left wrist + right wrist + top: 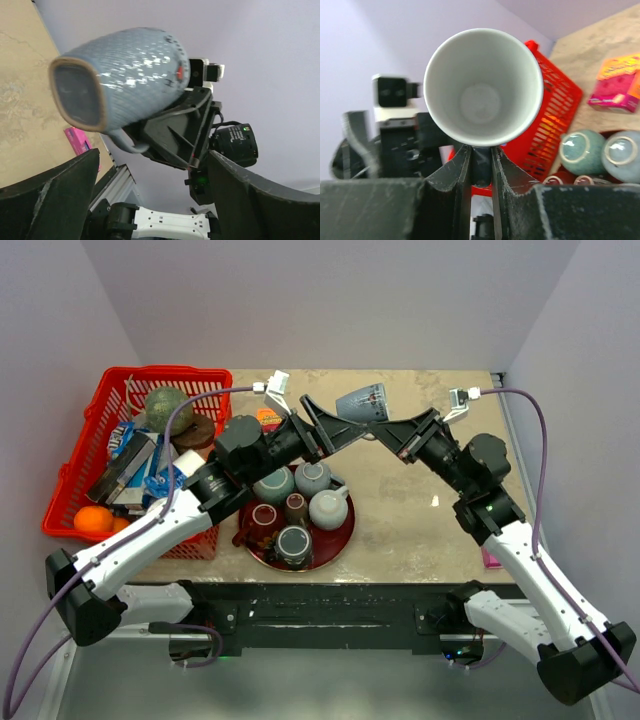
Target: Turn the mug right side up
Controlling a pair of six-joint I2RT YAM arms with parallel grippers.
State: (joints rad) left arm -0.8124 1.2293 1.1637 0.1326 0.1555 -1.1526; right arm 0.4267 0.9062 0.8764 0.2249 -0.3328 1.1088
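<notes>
Clamping mug (pixel 361 400), right end effector (pixel 381 428); handle (pixel 126 143) half-hidden.

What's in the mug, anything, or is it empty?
Empty: the right wrist view looks straight into the mug, showing only bare white inside.

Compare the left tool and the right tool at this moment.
The right tool is shut on the mug by its handle; the left tool is open, not gripping it. The mug's mouth faces the right tool, its base the left tool. Both are raised above the table.
</notes>
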